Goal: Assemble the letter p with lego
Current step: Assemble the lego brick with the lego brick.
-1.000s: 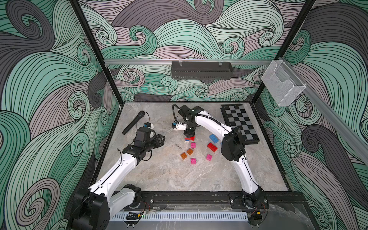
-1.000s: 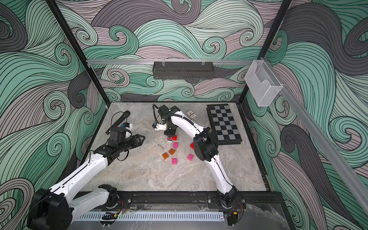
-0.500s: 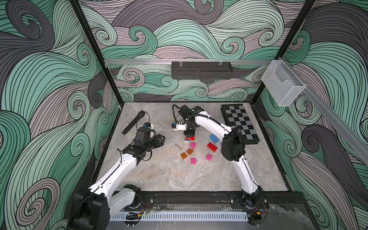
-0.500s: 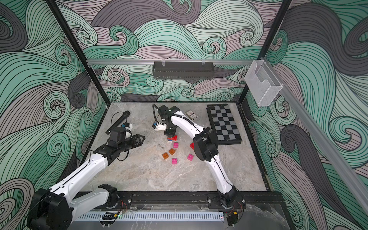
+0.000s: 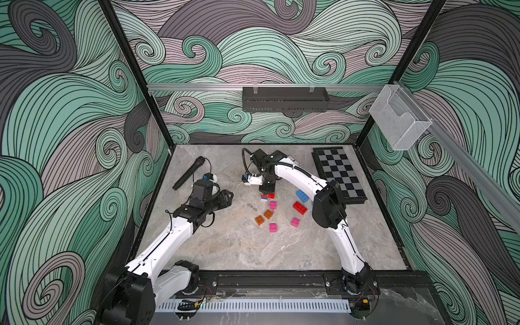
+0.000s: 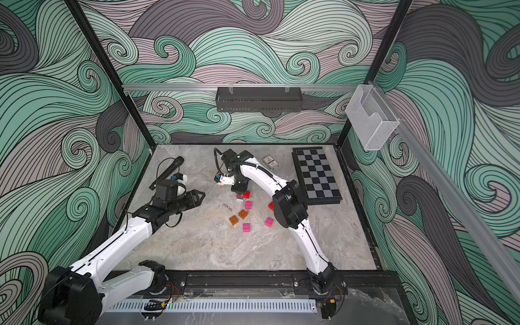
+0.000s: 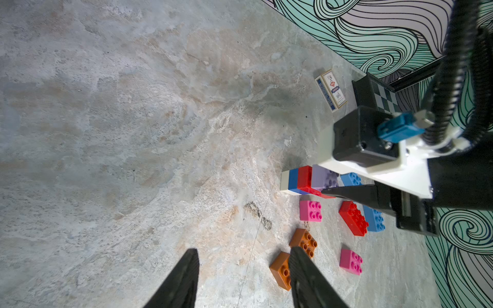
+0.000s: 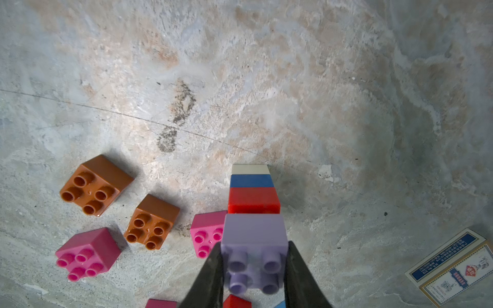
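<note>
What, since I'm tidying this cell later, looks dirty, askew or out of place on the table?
A dark smudge marks the table close beside the lilac-topped stack and the orange bricks: it looks like a scuff or stain, not an object. Nothing else seems spilled, broken or askew.

My robot-lab test cell, black frame posts (image 5: 135,70), wave-print panels (image 5: 281,42) boxing me in, marble-look tabletop (image 5: 239,247), my arm bases (image 5: 357,277) bolted to a black front rail (image 5: 267,281).
</note>
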`<state>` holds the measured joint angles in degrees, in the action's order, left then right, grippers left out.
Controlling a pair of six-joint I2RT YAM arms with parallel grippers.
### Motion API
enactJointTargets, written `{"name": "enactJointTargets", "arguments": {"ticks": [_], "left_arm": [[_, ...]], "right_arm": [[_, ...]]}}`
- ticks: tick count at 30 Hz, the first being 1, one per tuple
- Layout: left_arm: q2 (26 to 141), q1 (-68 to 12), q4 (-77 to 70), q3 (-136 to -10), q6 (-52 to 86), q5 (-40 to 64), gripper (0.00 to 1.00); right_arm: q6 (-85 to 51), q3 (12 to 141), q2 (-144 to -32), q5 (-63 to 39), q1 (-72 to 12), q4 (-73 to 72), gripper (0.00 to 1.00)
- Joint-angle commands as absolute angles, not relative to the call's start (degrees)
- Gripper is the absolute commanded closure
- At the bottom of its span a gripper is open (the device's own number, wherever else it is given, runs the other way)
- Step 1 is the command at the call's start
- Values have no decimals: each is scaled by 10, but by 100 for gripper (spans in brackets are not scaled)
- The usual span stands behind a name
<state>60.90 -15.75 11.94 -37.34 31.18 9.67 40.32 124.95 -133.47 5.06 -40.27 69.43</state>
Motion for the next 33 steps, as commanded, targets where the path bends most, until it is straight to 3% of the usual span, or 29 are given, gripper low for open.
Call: {"name": "enactJointTargets", "arguments": {"ticks": [1, 33], "left_arm": [[599, -153, 113, -369, 308, 101, 45], [603, -152, 106, -367, 308, 105, 45]], "right_arm": [[417, 1259, -1326, 59, -410, 715, 81], [388, 1311, -1349, 57, -409, 745, 81]]}}
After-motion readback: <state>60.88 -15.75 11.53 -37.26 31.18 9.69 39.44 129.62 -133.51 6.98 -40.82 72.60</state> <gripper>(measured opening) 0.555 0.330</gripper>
